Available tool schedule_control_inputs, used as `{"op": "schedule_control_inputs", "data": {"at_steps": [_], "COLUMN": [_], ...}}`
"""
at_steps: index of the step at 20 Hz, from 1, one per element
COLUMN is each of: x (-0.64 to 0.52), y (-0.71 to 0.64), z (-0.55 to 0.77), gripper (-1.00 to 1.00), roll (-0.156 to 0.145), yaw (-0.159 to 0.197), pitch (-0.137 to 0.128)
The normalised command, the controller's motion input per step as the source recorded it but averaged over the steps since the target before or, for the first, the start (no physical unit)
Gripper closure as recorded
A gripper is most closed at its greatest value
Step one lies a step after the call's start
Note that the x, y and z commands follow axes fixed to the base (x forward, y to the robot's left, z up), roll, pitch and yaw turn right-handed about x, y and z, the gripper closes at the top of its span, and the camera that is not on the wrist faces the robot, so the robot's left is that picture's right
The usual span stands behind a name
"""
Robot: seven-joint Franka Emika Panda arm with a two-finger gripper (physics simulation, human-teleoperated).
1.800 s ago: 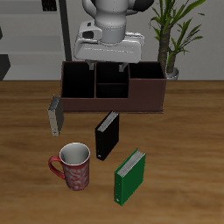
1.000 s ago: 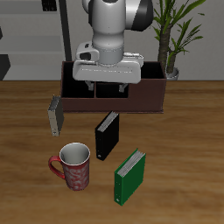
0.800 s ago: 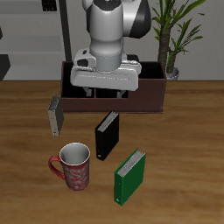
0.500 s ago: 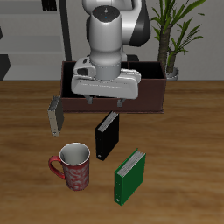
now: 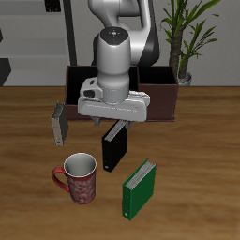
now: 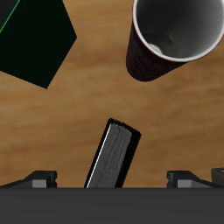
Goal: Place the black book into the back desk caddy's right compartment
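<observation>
The black book (image 5: 113,148) stands upright on the table in front of the back desk caddy (image 5: 161,99), with white page edges showing. It also shows in the wrist view (image 6: 112,156), seen from above between my fingertips (image 6: 40,178). My gripper (image 5: 112,121) is open and empty, hanging just above the book's top edge. The arm hides the middle of the caddy. Part of the dark right compartment (image 5: 158,78) shows beside the arm.
A small grey book (image 5: 58,124) stands near the caddy's other end. A red patterned mug (image 5: 78,178) and a green book (image 5: 139,187) stand nearer the table's front edge; both show in the wrist view (image 6: 173,37), (image 6: 33,42). A potted plant (image 5: 184,37) stands behind the caddy.
My gripper has come forward from above the caddy and lowered toward the black book. It stays open. The books, mug and caddy have not moved.
</observation>
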Motion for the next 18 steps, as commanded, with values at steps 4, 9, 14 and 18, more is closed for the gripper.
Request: {"op": "schedule_control_inputs", "data": {"at_steps": [4,9,14,18], "x": [0.08,0.06,0.07,0.08], "y": [-0.13,-0.02,-0.03,-0.01], "z": [-0.38,-0.39,-0.27,-0.22], "gripper": [-1.00,-1.00,1.00,1.00], "roll": [-0.015,0.007,0.001,0.011], "yaw": [-0.039,-0.019,-0.026,-0.001], "pitch": [0.040,0.051,0.030,0.016]}}
